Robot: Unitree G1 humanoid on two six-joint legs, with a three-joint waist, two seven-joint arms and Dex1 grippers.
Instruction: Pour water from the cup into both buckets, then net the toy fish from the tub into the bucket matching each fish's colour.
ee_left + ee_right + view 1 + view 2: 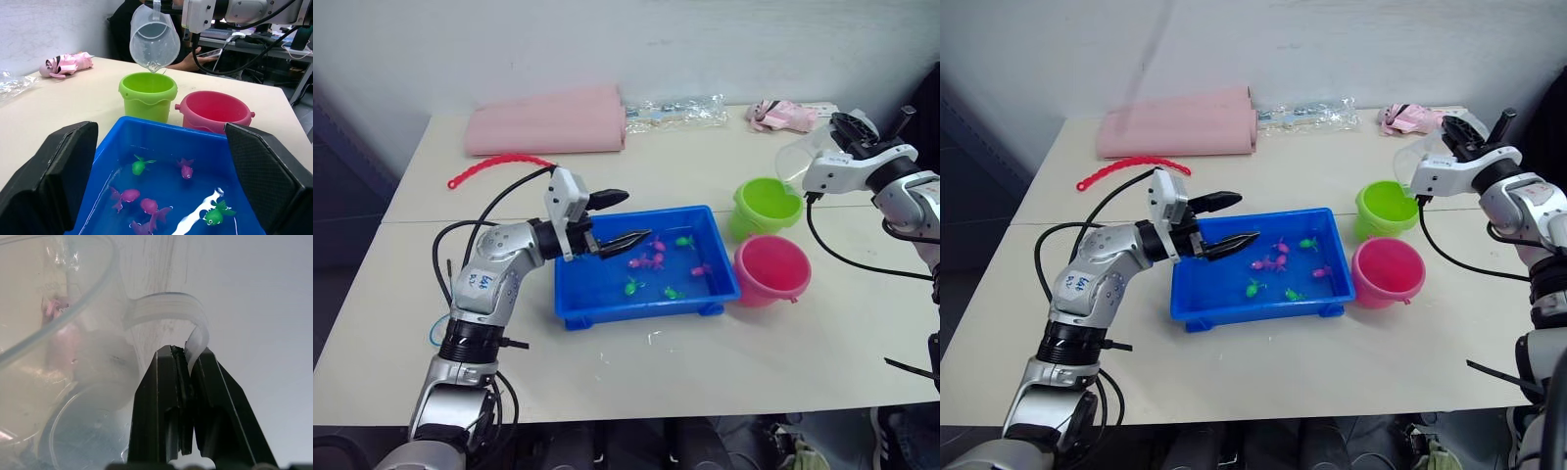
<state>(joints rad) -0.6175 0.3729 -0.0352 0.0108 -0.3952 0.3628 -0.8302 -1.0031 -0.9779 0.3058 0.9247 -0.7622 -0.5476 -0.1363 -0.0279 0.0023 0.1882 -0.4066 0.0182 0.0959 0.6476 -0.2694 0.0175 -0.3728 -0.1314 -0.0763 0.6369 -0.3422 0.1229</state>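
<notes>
My right gripper is shut on the handle of the clear cup. The cup hangs tilted, mouth down, just above the lime green bucket. The pink bucket stands beside the green one, against the right end of the blue tub. Several toy fish lie in the tub's shallow water, some pink, some green. My left gripper hovers open over the tub's left end with nothing between its fingers.
A red beaded strip lies on the table at the back left. Behind it are a folded pink cloth, a clear plastic bag and a small pink bundle along the wall.
</notes>
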